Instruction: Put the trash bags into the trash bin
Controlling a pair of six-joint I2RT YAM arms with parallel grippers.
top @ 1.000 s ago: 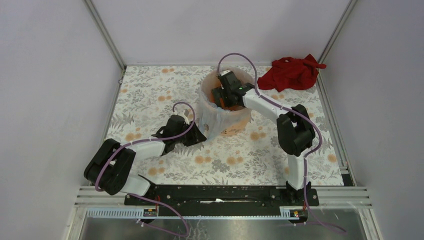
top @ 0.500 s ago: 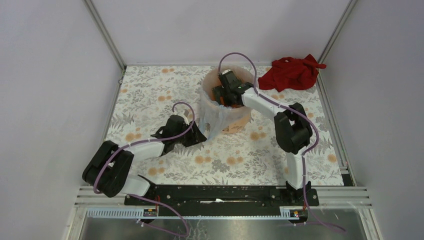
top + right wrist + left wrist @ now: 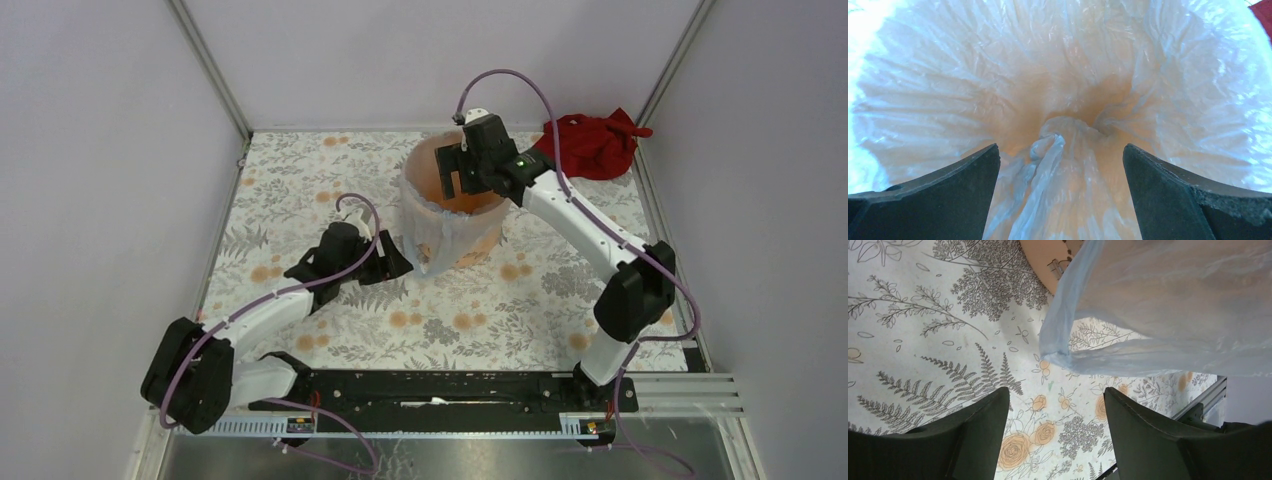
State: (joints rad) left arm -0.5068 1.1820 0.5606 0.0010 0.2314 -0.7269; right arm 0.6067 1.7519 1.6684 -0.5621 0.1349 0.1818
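Where the job stands: though the trash bag point(image 3: 432, 243) is inside the trash bin point(image 3: 478, 238), I judge the task mostly done, not finished.
Bag, inside: through the right wrist camera I see pale film point(image 3: 1058, 75) spread over the walls, gathered into a twisted strand low in the middle.
Bag, outside: a loose skirt of film hangs over the rim at the bin's 7 to 8 o'clock, down the outer wall to the table point(image 3: 300, 190).
Bin: upright, at about 12 o'clock from the table's middle.
Right gripper point(image 3: 455, 178): it hovers over the bin's mouth, pointing down. Its fingers are spread wide with nothing between them; the strand lies below, untouched.
Left gripper point(image 3: 392, 262): low over the table at the bin's 8 o'clock, just beside the hanging skirt. Its fingers are released too; in its own camera the film's edge point(image 3: 1068, 357) sits ahead of the tips, not between them.
Red cloth point(image 3: 590, 145): at the bin's 2 o'clock, apart from it, no part of this job.
Left to do: by my reading, only the overhang needs settling, folded neatly over the rim or tucked in. I cannot tell whether the film covers the rim at 12 o'clock.
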